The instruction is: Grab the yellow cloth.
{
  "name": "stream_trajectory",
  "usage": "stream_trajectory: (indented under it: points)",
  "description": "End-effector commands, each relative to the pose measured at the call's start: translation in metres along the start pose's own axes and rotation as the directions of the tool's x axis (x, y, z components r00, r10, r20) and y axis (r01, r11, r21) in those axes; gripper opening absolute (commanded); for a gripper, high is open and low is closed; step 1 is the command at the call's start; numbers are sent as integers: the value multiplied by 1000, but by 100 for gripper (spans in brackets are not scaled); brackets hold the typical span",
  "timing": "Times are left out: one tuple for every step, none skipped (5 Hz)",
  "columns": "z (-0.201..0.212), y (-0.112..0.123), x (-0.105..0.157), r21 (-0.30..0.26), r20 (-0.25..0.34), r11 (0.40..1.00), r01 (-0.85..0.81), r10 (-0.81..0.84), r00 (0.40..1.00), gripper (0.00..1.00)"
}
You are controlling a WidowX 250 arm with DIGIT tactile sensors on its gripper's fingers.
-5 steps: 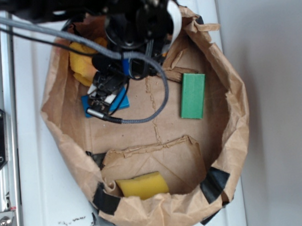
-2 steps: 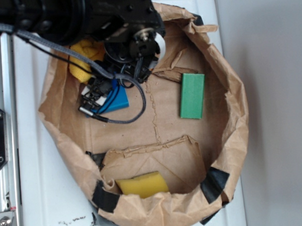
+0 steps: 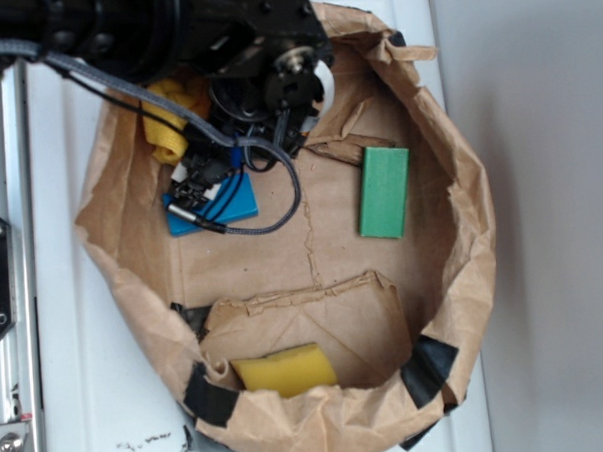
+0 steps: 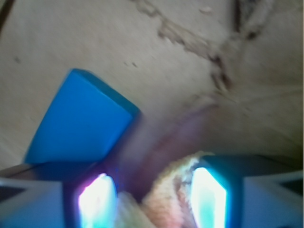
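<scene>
Gripper (image 4: 152, 202) fingers (image 4: 97, 199) stand apart on either side of a fold of the yellow cloth (image 3: 167, 122), seen in the blurred wrist view; whether the pads actually press the fabric cannot be told, though the cloth appears to sit between them. From the exterior camera, the black arm (image 3: 173, 31) reaches over the upper left of a crumpled brown paper bag (image 3: 462, 229), where the cloth lies bunched against the bag's wall. A blue block (image 3: 225, 201) rests just beside it, partly under the arm's grey cable (image 3: 271, 212). A green block (image 3: 384, 191) lies well apart to the right, and a smooth yellow sponge (image 3: 285, 370) sits near the bag's lower rim.
</scene>
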State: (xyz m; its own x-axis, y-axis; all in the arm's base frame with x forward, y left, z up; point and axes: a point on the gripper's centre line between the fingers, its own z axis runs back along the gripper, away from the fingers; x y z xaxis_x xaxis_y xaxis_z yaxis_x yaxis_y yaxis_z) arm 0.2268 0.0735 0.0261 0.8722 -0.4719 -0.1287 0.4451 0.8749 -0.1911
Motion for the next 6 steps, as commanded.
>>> stream_trajectory:
  points:
    - [72,-22,-2,-113,81,994,-1,10,997,0]
    - [95,-31,0,-165,106,986,-5,22,994,0]
    - [109,-36,4,-182,138,983,-16,42,990,0]
    - [116,-42,3,-135,219,990,-38,67,973,0]
    - [105,-36,-2,-107,208,994,-20,42,977,91]
    - [95,-28,-8,-68,227,998,-16,31,973,100]
